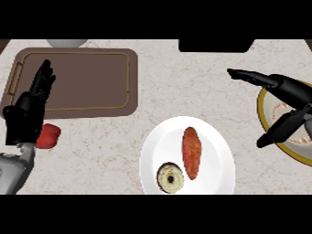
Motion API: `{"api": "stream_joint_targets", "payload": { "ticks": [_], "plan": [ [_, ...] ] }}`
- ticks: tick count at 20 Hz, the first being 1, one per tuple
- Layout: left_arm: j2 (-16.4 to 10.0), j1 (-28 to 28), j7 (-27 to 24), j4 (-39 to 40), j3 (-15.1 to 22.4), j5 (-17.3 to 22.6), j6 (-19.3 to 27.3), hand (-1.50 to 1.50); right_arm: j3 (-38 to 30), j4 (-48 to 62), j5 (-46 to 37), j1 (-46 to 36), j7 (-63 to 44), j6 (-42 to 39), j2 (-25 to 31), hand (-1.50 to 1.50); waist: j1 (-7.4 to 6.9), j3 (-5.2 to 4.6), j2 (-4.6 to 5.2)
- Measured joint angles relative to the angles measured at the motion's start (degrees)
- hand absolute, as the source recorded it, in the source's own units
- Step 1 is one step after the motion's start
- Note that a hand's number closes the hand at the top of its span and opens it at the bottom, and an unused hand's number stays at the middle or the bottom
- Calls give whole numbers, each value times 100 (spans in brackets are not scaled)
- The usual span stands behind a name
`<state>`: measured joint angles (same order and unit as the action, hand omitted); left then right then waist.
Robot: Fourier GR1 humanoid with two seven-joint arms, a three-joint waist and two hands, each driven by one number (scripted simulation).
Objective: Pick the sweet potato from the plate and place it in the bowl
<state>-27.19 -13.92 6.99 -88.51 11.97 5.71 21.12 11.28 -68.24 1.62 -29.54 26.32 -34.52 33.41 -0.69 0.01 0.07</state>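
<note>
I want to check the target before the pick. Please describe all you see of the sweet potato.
The sweet potato is long, orange-brown, with tapered ends. It lies flat on the white plate, pointing away from the robot, beside a round pale item. Neither the left hand nor the right hand touches it.

Counter: pale marbled stone, fills most of view. Brown cutting board far left, lying flat, rounded corners, thin light groove inside the edge, handle slot on its left end. Grey-white rounded object just behind the board's far edge, cut off by the view, can't tell what it is. Black block at far edge, right of centre, also cut off. Small red item on the counter just in front of the board's near left corner. Round pale-green piece with dark centre on the near part of the white plate.
</note>
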Motion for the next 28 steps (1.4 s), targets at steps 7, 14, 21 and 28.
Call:
{"api": "stream_joint_targets", "payload": {
  "ticks": [7,14,21,28],
  "plan": [
    [108,-68,102,8,-97,-105,-58,0,604,-540,-653,-366,-581,-389,-94,-150,40,-2,-11],
    [288,11,121,-12,-186,-281,-130,0,1061,-1024,-1147,-387,-1190,-707,-556,-150,54,-2,-13],
    [378,28,35,44,-374,-350,-302,0,1519,-1195,-1964,-248,-1693,-805,-822,-150,52,-3,-8],
    [488,140,224,-243,-537,-587,-472,0,1554,-1030,-2715,-57,-1819,-796,-1215,-150,48,0,-7]
  ]
}}
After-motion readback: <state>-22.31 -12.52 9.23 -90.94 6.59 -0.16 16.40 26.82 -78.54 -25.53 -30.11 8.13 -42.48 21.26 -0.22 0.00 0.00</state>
